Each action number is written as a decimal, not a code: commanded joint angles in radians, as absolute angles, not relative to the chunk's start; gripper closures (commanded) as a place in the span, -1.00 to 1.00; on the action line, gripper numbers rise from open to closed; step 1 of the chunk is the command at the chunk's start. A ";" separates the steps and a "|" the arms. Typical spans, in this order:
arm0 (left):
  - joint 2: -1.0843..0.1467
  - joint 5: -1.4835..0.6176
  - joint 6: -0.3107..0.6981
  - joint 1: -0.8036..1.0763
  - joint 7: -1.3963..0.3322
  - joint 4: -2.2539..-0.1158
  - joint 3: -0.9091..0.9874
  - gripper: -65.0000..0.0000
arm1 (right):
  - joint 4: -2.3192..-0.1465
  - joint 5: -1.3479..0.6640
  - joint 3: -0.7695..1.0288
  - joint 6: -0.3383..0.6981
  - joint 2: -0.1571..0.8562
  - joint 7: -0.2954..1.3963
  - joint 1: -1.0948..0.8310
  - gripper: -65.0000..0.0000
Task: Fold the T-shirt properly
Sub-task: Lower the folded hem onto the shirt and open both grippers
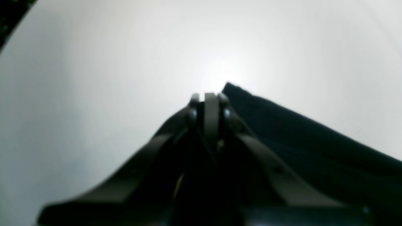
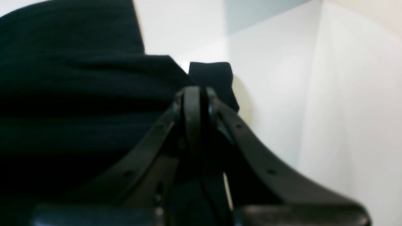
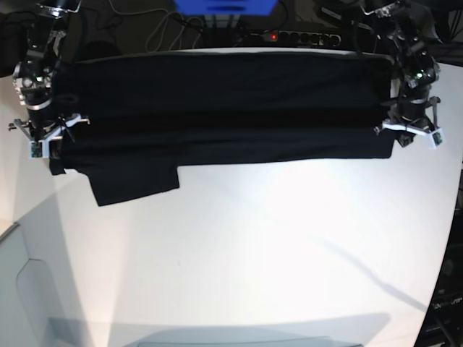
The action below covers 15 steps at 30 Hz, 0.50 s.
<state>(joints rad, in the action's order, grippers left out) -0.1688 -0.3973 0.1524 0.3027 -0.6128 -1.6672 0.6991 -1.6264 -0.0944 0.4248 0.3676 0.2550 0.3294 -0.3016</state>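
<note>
The black T-shirt [image 3: 217, 108] is stretched wide between my two grippers across the far part of the white table [image 3: 253, 253]. One sleeve [image 3: 134, 181] lies lower at the left. No print or tag shows. My right gripper [image 3: 52, 141] is at the shirt's left end. In the right wrist view it [image 2: 194, 91] is shut on the shirt's edge, with black cloth [image 2: 78, 110] filling the left. My left gripper [image 3: 406, 134] is at the shirt's right end. In the left wrist view it [image 1: 209, 97] is shut, with the cloth [image 1: 298, 141] running off to the right.
A power strip [image 3: 304, 36], cables and a blue object [image 3: 224, 6] lie behind the table's far edge. A white side panel [image 3: 29, 289] stands at the left. The table's curved right edge [image 3: 452, 238] borders dark floor.
</note>
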 commanded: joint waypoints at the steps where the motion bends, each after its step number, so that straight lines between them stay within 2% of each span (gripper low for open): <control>1: -0.188 -0.410 0.142 0.312 -0.588 -1.685 0.711 1.00 | -1.652 -0.094 0.440 0.372 0.274 0.311 -0.315 1.00; 6: -0.183 -0.435 0.142 0.351 -0.588 -1.685 0.711 1.00 | -1.690 -0.093 0.441 0.450 0.272 0.311 -0.358 1.00; 15: -0.180 -0.433 0.142 0.367 -0.588 -1.675 0.713 1.00 | -1.621 -0.093 0.441 0.450 0.272 0.312 -0.349 1.00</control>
